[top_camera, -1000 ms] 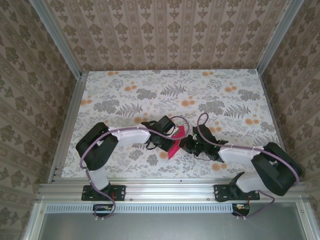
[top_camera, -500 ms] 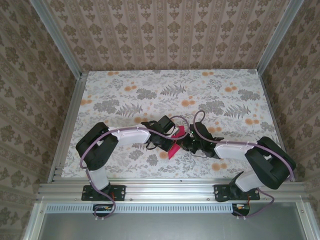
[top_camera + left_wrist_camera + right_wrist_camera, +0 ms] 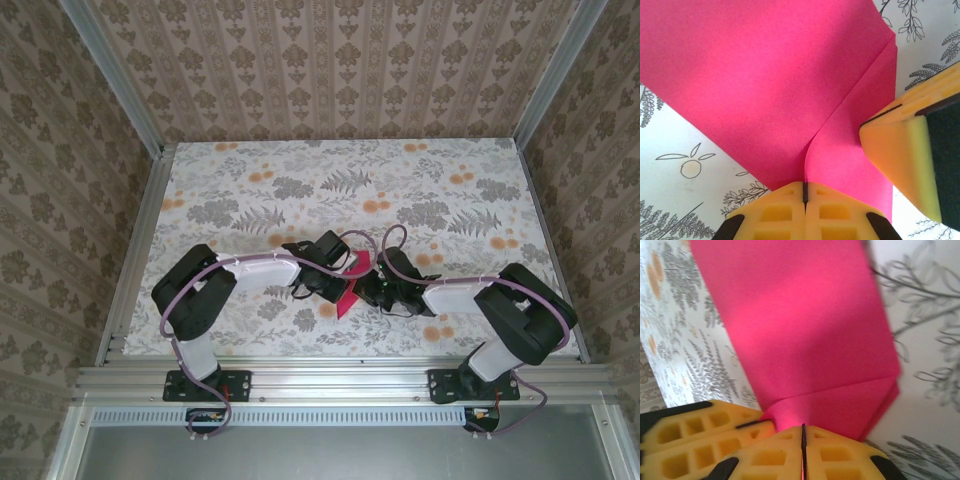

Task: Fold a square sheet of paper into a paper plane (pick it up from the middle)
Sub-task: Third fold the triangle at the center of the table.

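Matte magenta paper sheet, folded with a sharp diagonal crease, is toward 6 o'clock from the floral table's centre; blocky yellow left claw pinches its flap edge and shut right claw presses on the fold

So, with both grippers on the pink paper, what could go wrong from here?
1. The left gripper pinches the folded pink sheet and the right gripper presses on it close by; opposite pulls may tear it.
2. Their fingers stand very close, so they could collide.
3. The flap curls up beside the left gripper, so the next crease may go crooked.
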Robot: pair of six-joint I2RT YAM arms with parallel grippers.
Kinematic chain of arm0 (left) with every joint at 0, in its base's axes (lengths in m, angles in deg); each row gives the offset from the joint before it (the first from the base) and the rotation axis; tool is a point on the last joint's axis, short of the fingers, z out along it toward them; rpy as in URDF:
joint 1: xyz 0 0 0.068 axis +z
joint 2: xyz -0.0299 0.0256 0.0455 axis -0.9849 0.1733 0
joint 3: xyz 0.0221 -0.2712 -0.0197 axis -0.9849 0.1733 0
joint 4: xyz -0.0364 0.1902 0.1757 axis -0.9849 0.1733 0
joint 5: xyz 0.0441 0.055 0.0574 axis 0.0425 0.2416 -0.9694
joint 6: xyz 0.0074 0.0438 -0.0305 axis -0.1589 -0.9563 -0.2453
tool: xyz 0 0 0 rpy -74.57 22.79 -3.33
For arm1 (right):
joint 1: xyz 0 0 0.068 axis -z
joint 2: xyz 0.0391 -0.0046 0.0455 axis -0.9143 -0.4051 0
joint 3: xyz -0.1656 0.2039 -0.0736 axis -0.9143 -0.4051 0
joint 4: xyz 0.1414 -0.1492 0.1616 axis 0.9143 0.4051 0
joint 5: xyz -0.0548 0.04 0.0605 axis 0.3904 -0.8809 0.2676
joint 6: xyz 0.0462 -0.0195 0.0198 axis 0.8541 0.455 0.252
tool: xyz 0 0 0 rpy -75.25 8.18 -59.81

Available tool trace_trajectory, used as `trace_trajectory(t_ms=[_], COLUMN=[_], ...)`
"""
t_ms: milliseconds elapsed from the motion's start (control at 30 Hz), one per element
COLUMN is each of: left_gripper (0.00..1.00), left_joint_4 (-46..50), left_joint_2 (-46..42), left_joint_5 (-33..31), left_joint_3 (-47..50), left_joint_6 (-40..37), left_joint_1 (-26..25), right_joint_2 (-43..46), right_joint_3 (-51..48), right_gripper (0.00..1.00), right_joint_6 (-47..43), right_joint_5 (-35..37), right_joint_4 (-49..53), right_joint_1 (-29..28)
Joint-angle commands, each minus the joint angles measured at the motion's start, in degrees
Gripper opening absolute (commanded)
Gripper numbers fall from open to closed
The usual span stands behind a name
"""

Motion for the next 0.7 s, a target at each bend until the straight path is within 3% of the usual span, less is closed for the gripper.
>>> trace_trajectory(t_ms=[0, 400, 667], left_gripper=[0.02, 0.01, 0.01], left_joint_4=[1.6, 1.7, 1.8], left_joint_2=[2.1, 2.5, 3.0], left_joint_5=[0.6, 0.2, 0.5], left_joint_3=[-0.3, -0.2, -0.2], left_joint_6=[-0.2, 0.4, 0.4], left_joint_1=[0.0, 0.0, 0.0], right_joint_2=[0.2, 6.1, 1.7], right_joint_3=[-1.1, -2.5, -4.9], right_gripper=[0.11, 0.14, 0.12], right_joint_6=[-1.3, 0.2, 2.8], right_joint_5=[0.1, -1.2, 0.6], right_joint_4=[1.4, -0.8, -7.4], right_joint_1=[-0.4, -2.3, -4.1])
